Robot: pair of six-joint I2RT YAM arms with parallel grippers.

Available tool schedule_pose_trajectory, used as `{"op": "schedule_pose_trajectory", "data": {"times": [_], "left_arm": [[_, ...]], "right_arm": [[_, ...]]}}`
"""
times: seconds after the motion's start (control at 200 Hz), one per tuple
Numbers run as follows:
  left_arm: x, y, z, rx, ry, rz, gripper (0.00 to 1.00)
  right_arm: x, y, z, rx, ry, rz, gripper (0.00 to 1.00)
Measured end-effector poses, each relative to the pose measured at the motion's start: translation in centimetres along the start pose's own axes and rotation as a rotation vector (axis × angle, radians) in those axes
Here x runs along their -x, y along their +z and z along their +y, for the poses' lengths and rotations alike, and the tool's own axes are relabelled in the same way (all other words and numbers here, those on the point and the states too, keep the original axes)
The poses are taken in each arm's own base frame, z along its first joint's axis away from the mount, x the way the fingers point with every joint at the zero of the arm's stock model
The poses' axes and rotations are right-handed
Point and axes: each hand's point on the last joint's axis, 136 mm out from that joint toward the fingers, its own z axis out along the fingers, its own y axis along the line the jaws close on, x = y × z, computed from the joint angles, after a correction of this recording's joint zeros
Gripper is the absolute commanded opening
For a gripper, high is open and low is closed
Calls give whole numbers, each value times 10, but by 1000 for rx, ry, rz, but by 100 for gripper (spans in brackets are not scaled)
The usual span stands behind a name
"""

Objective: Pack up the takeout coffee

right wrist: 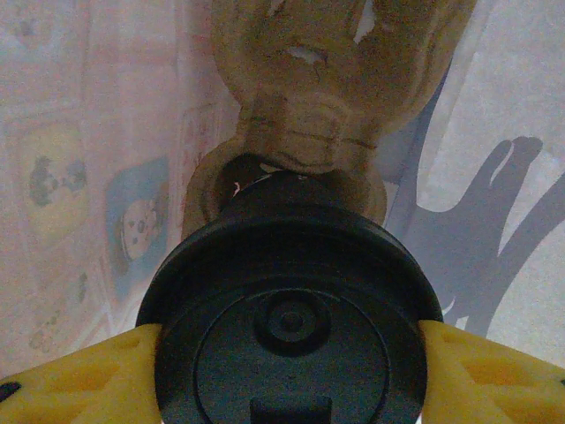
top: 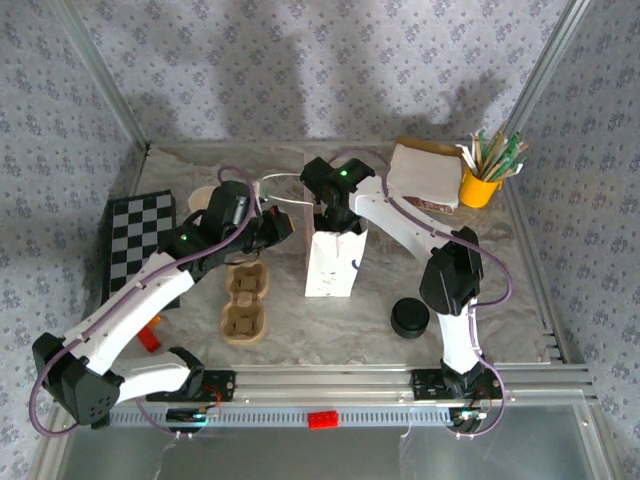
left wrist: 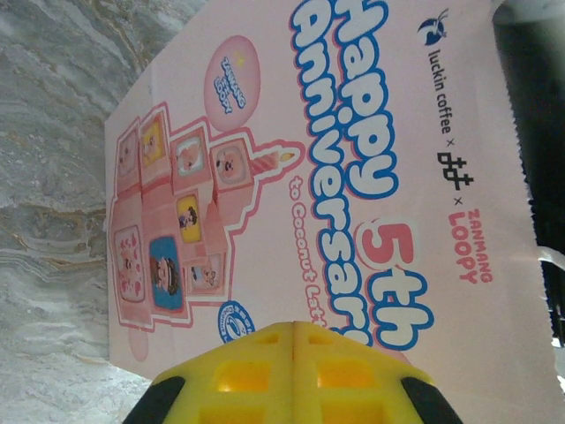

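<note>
Inside the white bag (top: 330,262), the lidded cup (right wrist: 291,291) is clamped by the right gripper (right wrist: 287,375) over the carrier (right wrist: 318,88); tipping is risked if it's released off-centre. The left gripper (left wrist: 293,371) is closed, empty.

White paper bag (left wrist: 265,115) is smooth and matt, printed in pink and blue. Table cover (left wrist: 53,177) looks like a marble-print sheet with a slight shine, and it's a bit wrinkly in the top view. Cup carrier (right wrist: 305,97) is rough brown moulded pulp, totally matt, torn in 1 or 2 spots. Black lid (right wrist: 291,327) is smooth plastic with a soft sheen. Frame rails (top: 330,380) are bare silvery metal.
</note>
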Motion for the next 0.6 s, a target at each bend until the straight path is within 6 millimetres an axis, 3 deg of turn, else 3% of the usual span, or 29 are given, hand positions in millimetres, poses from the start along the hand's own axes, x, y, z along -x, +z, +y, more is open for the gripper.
{"op": "schedule_pose_trajectory", "data": {"times": [0.145, 0.27, 0.6], "left_arm": [[-1, 0, -1, -9, -1, 9, 0], [-3, -1, -4, -15, 2, 11, 7], [-8, 2, -5, -12, 9, 25, 7]], "right_arm": [[0, -1, 0, 0, 1, 1, 53], [0, -1, 0, 0, 1, 2, 53], [0, -1, 0, -1, 1, 2, 53]]}}
